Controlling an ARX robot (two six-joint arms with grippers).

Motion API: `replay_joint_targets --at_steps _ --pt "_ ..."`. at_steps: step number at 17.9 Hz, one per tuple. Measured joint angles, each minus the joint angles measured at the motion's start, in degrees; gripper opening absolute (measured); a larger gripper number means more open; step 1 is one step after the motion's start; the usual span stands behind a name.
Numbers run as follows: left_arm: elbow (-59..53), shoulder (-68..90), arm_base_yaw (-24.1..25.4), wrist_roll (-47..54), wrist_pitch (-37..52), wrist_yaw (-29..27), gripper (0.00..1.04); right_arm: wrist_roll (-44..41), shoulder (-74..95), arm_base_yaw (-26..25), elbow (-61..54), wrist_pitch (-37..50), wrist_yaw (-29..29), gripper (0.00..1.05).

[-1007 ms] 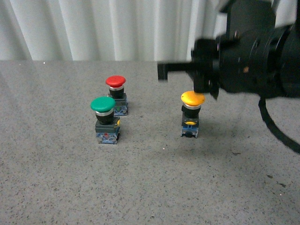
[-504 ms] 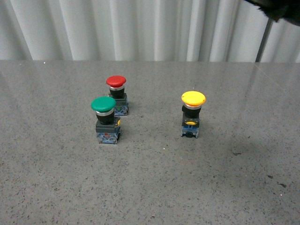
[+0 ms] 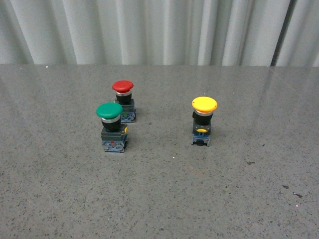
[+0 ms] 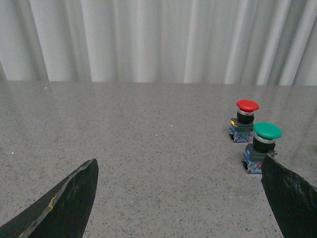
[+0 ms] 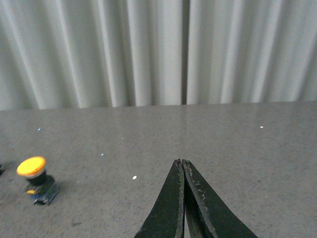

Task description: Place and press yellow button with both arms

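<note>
The left tool (image 4: pixel 178 198) gapes wide, holding nothing; the right tool (image 5: pixel 183 208) looks pressed closed and empty, the yellow button (image 5: pixel 35 179) at its ten o'clock.

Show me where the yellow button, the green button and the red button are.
yellow button (image 3: pixel 204 104), front view, on its yellow cap.
green button (image 3: pixel 109 110), front view, on its green cap.
red button (image 3: pixel 122 86), front view, on its red cap.
</note>
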Motion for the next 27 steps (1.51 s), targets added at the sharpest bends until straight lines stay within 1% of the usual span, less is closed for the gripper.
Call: replay_joint_targets --at_steps 3,16,18,19,20,22,24,27 --pt "0.0 0.0 0.0 0.0 0.0 0.0 0.98 -0.2 -1.9 0.3 -3.3 -1.4 -0.3 0.02" --pt "0.0 0.0 0.0 0.0 0.0 0.0 0.98 -0.5 -10.8 0.3 -6.8 -5.4 -0.3 0.02" --pt "0.0 0.0 0.0 0.0 0.0 0.0 0.98 -0.5 -12.0 0.3 -8.3 -4.2 -0.3 0.02" --pt "0.0 0.0 0.0 0.0 0.0 0.0 0.98 -0.6 -12.9 0.3 -8.5 -5.8 -0.3 0.02" --pt "0.0 0.0 0.0 0.0 0.0 0.0 0.98 -0.6 -13.1 0.3 -8.5 -5.6 -0.3 0.02" --pt "0.0 0.0 0.0 0.0 0.0 -0.1 0.98 -0.6 -20.1 0.3 -8.4 -15.3 -0.3 0.02" --pt "0.0 0.0 0.0 0.0 0.0 0.0 0.98 -0.6 -22.6 0.3 -8.2 -14.3 -0.3 0.02" --pt "0.0 0.0 0.0 0.0 0.0 0.0 0.98 -0.6 -22.6 0.3 -8.4 -15.3 -0.3 0.02"
